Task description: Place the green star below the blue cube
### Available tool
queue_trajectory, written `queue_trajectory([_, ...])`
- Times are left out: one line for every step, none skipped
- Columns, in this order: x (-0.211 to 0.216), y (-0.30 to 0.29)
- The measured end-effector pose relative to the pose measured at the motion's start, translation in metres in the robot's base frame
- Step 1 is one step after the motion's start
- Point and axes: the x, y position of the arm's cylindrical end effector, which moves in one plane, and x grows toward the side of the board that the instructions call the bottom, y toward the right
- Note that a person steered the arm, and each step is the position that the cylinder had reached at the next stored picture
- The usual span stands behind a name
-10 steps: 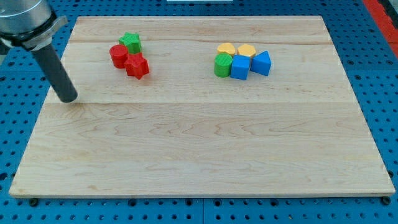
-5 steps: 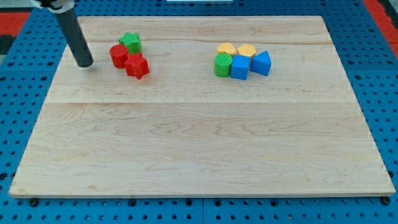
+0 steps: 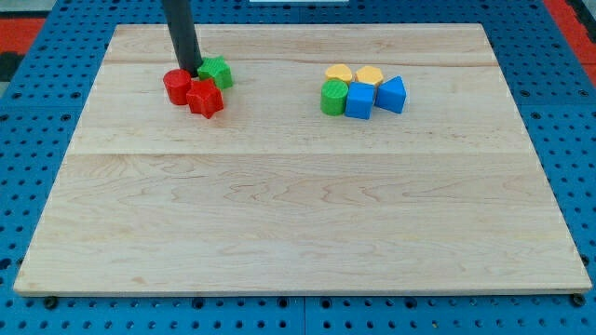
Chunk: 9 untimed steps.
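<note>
Eight blocks lie on the pale wooden worktop: two red, two green, two yellow-and-blue pairs; the green star sits upper left, near a red cylinder and touching a red star; the blue cube is well apart rightward, beside a green cylinder, blue wedge, and two yellow blocks; my tip, on a near-upright dark rod, touches the green star's left; there is no claw.

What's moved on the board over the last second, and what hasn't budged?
My tip swept from the board's left edge up and rightward to the left side of the green star block, nudging it slightly right. The red cylinder, red star and the right-hand cluster with the blue cube stayed put.
</note>
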Motion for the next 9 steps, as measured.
queue_trajectory([-0.006,0.025])
queue_trajectory([-0.011,0.049])
queue_trajectory([0.012,0.054])
queue_trajectory([-0.001,0.058])
queue_trajectory([-0.018,0.083])
queue_trajectory([-0.01,0.103])
queue_trajectory([0.006,0.106])
queue_trajectory([0.025,0.106])
queue_trajectory([0.029,0.106])
